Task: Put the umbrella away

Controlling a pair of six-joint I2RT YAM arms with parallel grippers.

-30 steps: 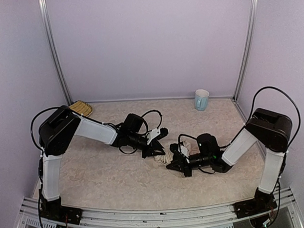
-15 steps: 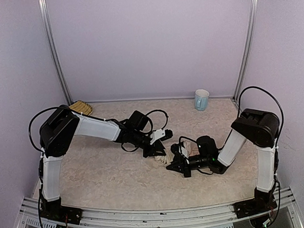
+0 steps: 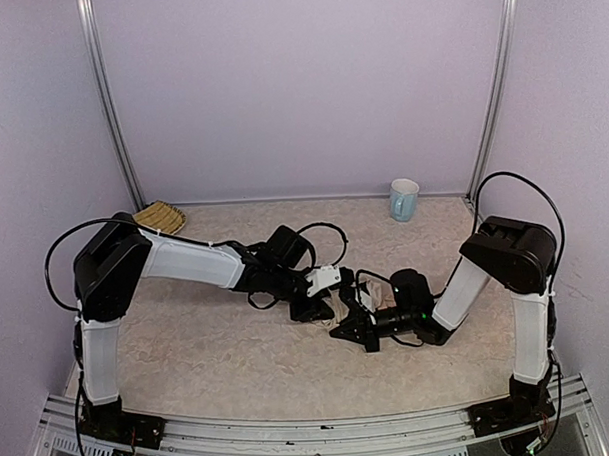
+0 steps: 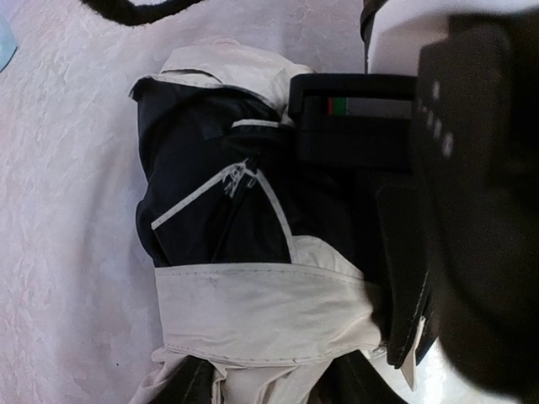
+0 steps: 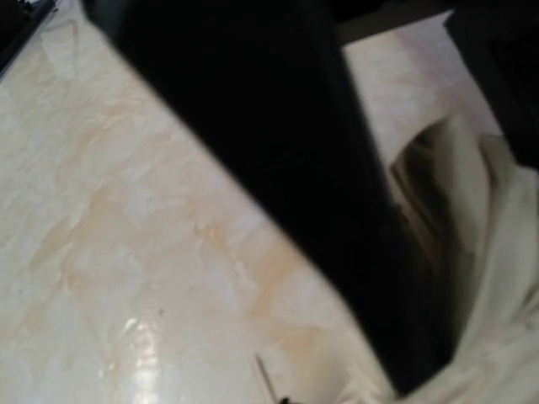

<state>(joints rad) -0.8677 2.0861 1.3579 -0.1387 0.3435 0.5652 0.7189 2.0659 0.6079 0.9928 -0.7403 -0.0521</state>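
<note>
Cream crinkled fabric over a dark lining, the umbrella (image 4: 261,311) lies bundled on the table (image 3: 219,351) between the two arms. They close on it from either side, probably to gather the loose canopy into a tighter roll. The right gripper (image 3: 350,333) is clamped shut at the bundle's near edge; whether it pinches any fabric is unclear. The left gripper (image 3: 317,308) sits at the far side with its jaws open, though I cannot tell exactly how far or whether they are moving. Shaft, handle and strap are out of sight.
</note>
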